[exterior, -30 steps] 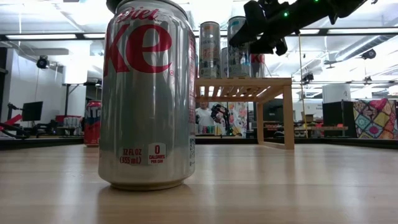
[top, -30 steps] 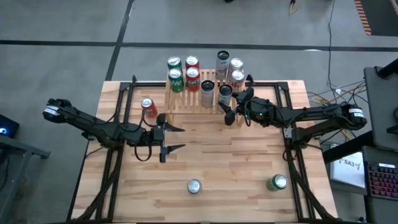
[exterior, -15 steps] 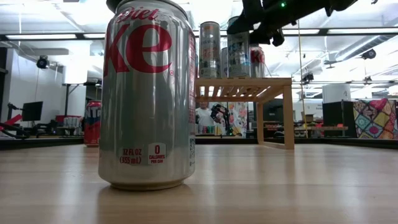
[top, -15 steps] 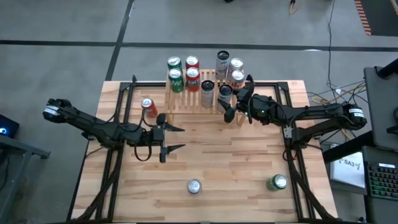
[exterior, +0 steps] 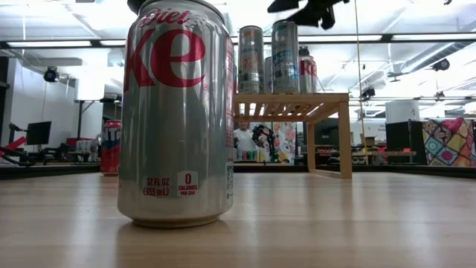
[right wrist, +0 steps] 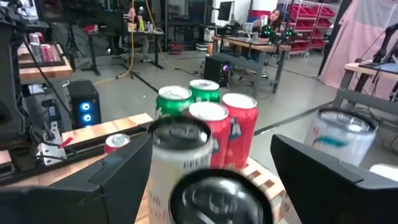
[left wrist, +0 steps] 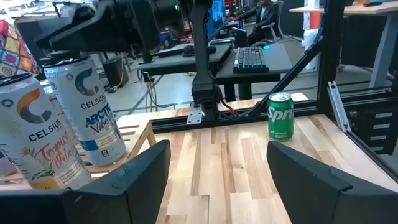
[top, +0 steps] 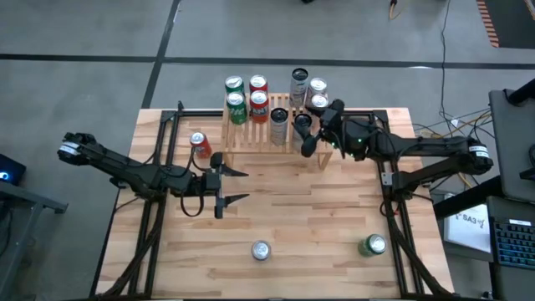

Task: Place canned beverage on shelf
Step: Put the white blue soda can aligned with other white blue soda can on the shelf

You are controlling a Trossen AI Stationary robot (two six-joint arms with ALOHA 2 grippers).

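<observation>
My right gripper [top: 311,134] hangs empty, fingers spread wide, above the tall cans at the shelf [top: 251,134]'s right end; the Sprite can [top: 373,244] stands upright well short of the shelf, nearer this arm than my left

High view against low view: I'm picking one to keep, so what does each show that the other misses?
Only the high view shows the left gripper, open over mid-table, the green can near the right front corner, and the green and red cans at the shelf's left end.

Only the low view shows the room behind.

Both show the shelf, the right gripper, open above its cans, the silver Diet Coke can, and the red can at left.
</observation>
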